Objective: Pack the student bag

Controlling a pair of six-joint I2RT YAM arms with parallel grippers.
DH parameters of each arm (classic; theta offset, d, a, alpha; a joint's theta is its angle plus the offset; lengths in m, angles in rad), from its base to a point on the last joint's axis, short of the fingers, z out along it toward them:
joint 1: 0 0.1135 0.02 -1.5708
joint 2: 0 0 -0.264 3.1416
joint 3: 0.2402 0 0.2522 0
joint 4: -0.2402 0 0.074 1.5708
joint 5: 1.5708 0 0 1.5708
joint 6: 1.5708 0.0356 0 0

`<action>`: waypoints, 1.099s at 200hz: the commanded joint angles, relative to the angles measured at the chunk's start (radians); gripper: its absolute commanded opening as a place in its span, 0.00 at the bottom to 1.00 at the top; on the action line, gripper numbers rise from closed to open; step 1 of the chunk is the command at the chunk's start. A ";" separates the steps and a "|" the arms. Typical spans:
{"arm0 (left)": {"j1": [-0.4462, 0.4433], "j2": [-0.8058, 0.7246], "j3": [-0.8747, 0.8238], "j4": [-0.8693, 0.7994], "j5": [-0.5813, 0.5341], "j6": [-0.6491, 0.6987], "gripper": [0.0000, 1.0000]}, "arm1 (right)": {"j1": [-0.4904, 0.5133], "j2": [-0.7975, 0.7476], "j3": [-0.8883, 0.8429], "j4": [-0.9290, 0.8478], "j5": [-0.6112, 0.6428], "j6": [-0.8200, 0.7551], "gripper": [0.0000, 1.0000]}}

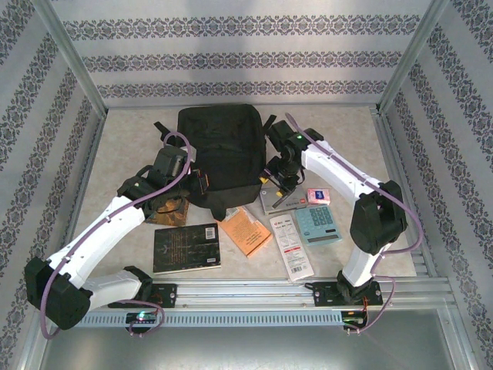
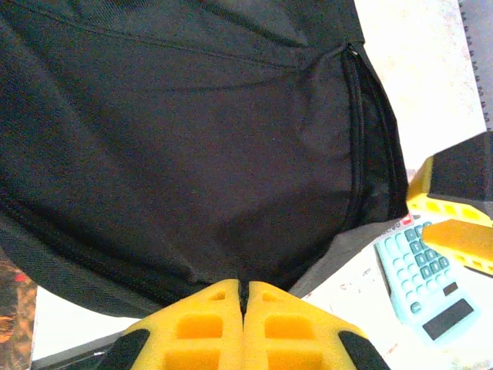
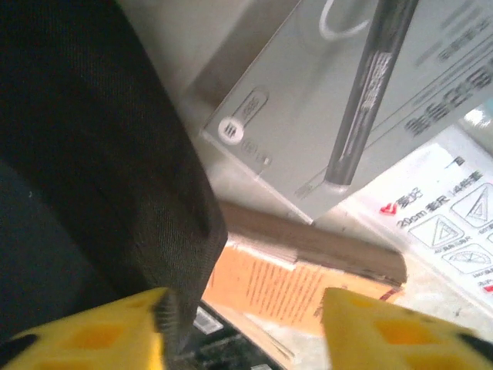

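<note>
Top external: black, soft student bag [image 1: 219, 154]

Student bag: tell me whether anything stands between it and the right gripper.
Nothing visible does. The right gripper stands open, and the black fabric of the student bag reaches right down to one finger. An orange book lies beyond the gap between the fingers, not between gripper and bag.

bare table [image 1: 123, 146] to the left and right of the student bag [image 1: 219, 150]; books [image 1: 187, 248] and a calculator [image 1: 318, 224] crowd its near edge.
</note>
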 commanded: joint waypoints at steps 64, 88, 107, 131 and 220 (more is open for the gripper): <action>-0.081 0.033 0.066 0.062 0.034 -0.005 0.00 | 0.110 0.034 0.110 0.031 -0.152 0.216 0.80; -0.093 0.032 0.072 0.062 0.024 -0.009 0.00 | 0.124 0.040 0.102 0.034 -0.143 0.241 0.80; -0.099 0.030 0.076 0.069 0.013 -0.011 0.00 | 0.136 0.049 0.058 0.046 -0.161 0.261 0.83; -0.108 0.034 0.078 0.082 0.010 -0.018 0.00 | 0.140 0.072 0.034 0.063 -0.169 0.265 0.83; -0.117 0.009 0.050 0.053 -0.057 -0.015 0.00 | 0.127 0.048 0.022 0.053 -0.106 0.229 0.24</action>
